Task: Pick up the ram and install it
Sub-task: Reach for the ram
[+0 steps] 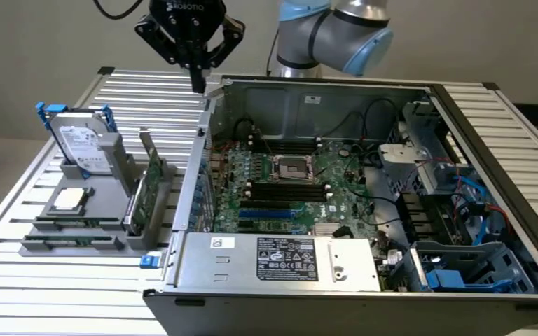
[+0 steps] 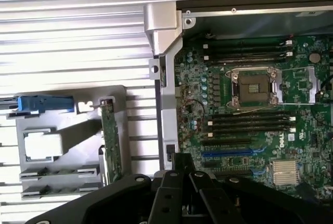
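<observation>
Above the rear corner of the open computer case (image 1: 493,182), the claw (image 1: 197,85) is hanging with its fingers pressed together and nothing between them. It is sitting high over the case wall, well apart from every part on the desk (image 1: 26,294).

The ram (image 1: 73,223) is lying in the grey holder (image 1: 143,241) at the exterior view's left, at the holder's near end, with a second similar green stick (image 1: 68,242) just beside it. Both are resting on edge in narrow grooves, probably so that their long top edges are facing up for a pinch from above. The wrist view is showing the same stick (image 2: 62,172) in its groove, off to one side of the claw (image 2: 182,164), so the claw is not lined up over it.

Farther back in the holder, the expansion card (image 1: 154,178) and the hard drive (image 1: 78,143) with its blue rails are standing upright, each in its own bracket, which is keeping them clear of the ram.

The case is lying on its side with the panel off, so the motherboard (image 1: 344,196) is facing upward. Its dark memory slots (image 1: 288,189), beside the processor socket (image 1: 293,166), are looking empty, which suggests the ram is not yet picked up or installed.
</observation>
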Robot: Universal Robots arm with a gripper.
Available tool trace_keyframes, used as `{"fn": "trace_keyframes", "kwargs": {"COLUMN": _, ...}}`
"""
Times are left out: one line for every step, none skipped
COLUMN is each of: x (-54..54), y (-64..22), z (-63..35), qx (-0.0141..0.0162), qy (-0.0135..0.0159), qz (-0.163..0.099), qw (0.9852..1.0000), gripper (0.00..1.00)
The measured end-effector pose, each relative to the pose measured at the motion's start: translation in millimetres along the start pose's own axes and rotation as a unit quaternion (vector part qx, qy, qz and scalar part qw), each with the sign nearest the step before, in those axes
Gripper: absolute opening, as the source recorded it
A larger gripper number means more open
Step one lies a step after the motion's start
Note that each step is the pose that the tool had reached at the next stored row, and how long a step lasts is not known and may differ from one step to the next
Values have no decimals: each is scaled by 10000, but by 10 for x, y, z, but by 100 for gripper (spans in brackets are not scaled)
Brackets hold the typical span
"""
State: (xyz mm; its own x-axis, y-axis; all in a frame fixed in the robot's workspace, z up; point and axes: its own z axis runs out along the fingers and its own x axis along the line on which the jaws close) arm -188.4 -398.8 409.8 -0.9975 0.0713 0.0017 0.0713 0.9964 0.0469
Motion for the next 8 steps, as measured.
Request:
{"fn": "trace_keyframes", "kwargs": {"x": 45, "y": -4, "z": 8, "qx": 1, "qy": 6, "qz": 0, "qw": 10000, "gripper": 11}}
{"fn": "trace_keyframes", "kwargs": {"x": 92, "y": -7, "z": 16, "qx": 2, "qy": 14, "qz": 0, "qw": 10000, "gripper": 11}}
{"fn": "trace_keyframes", "kwargs": {"x": 137, "y": -11, "z": 24, "qx": 4, "qy": 20, "qz": 0, "qw": 10000, "gripper": 11}}
{"fn": "trace_keyframes", "kwargs": {"x": 182, "y": -15, "z": 32, "qx": 4, "qy": 27, "qz": 1, "qw": 10000, "gripper": 11}}
{"fn": "trace_keyframes", "kwargs": {"x": 227, "y": -18, "z": 39, "qx": 6, "qy": 34, "qz": 2, "qw": 10000, "gripper": 11}}
{"fn": "trace_keyframes", "kwargs": {"x": 271, "y": -22, "z": 47, "qx": 6, "qy": 40, "qz": 1, "qw": 10000, "gripper": 11}}
{"fn": "trace_keyframes", "kwargs": {"x": 316, "y": -25, "z": 55, "qx": 7, "qy": 46, "qz": 1, "qw": 10000, "gripper": 11}}
{"fn": "trace_keyframes", "kwargs": {"x": 364, "y": -29, "z": 63, "qx": 8, "qy": 52, "qz": 2, "qw": 10000, "gripper": 11}}
